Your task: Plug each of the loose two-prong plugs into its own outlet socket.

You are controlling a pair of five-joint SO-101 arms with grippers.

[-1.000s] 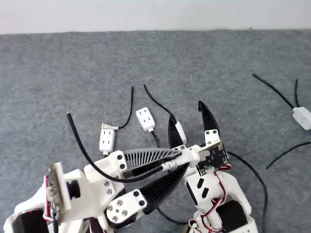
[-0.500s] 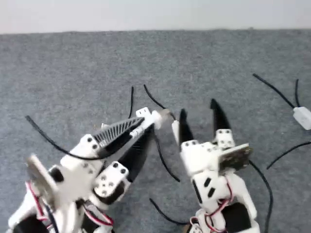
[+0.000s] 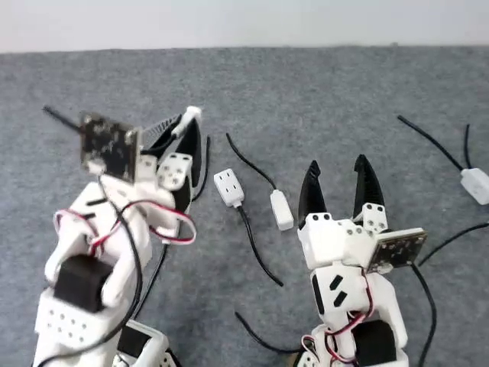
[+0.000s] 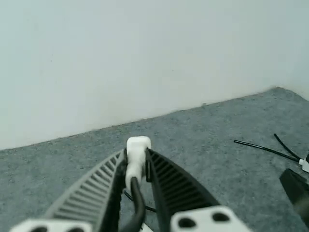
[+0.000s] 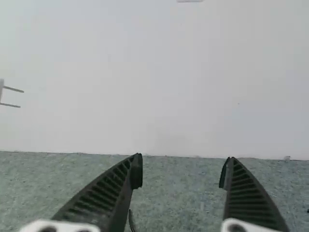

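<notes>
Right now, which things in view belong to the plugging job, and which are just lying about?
Job: two-prong plug, clamped in the left gripper; outlet socket; corded white piece beside it; second corded white piece at the far right; right gripper, fingers open.
Just surroundings: grey mat; white wall behind.

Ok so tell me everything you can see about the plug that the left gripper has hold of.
The plug is a small white piece, plastic by the look, with a thin black cord running from its rear back between the fingers. The left gripper is shut on it, its two black ribbed fingers pressing the sides, and the rounded end pokes just past the fingertips. It is held up off the grey table, aimed toward the pale wall.
</notes>
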